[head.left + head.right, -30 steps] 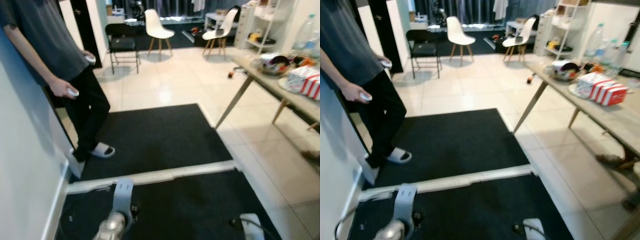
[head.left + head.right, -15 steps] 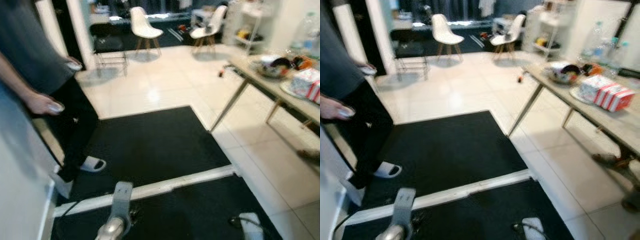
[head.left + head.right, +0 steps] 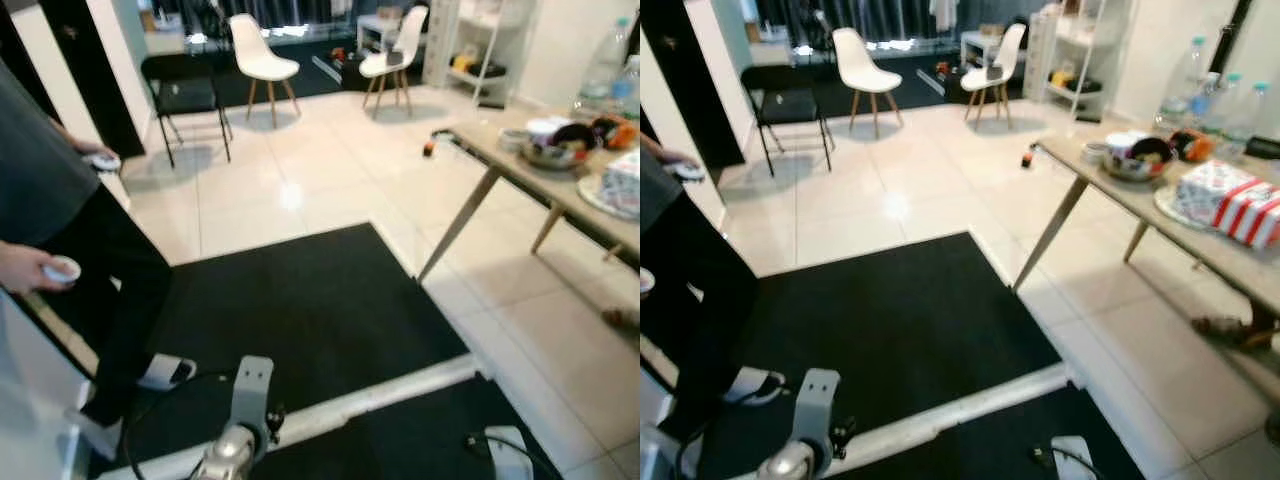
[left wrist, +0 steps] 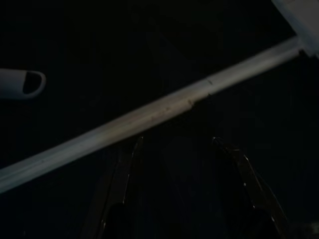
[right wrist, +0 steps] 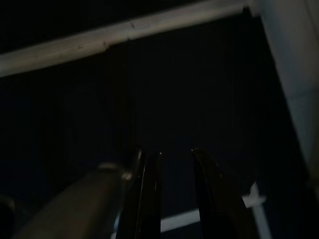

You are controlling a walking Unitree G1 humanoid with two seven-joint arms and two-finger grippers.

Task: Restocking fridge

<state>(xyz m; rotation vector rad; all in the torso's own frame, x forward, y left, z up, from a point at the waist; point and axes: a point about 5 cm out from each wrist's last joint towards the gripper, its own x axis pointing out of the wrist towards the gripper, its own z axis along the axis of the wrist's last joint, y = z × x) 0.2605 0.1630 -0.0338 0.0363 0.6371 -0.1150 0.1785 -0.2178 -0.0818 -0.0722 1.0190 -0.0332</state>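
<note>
Progress indeterminate: we carry nothing, left gripper (image 4: 177,164) and right gripper (image 5: 174,179) parted, hanging over black mat (image 3: 290,300); stock on table (image 3: 1200,245).

Striped box (image 3: 1230,205), upright bottles (image 3: 1202,95) on table (image 3: 1220,256)

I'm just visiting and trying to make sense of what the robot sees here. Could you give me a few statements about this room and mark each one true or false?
1. Two white chairs stand at the far end of the room. True.
2. The left gripper is clamped on a bottle. False: its fingers hang apart over the black mat, holding nothing.
3. A red-and-white striped box sits on the table. True.
4. The person stands on the robot's right. False: on its left, on the mat.
5. The folding chair is white. False: it is black.
</note>
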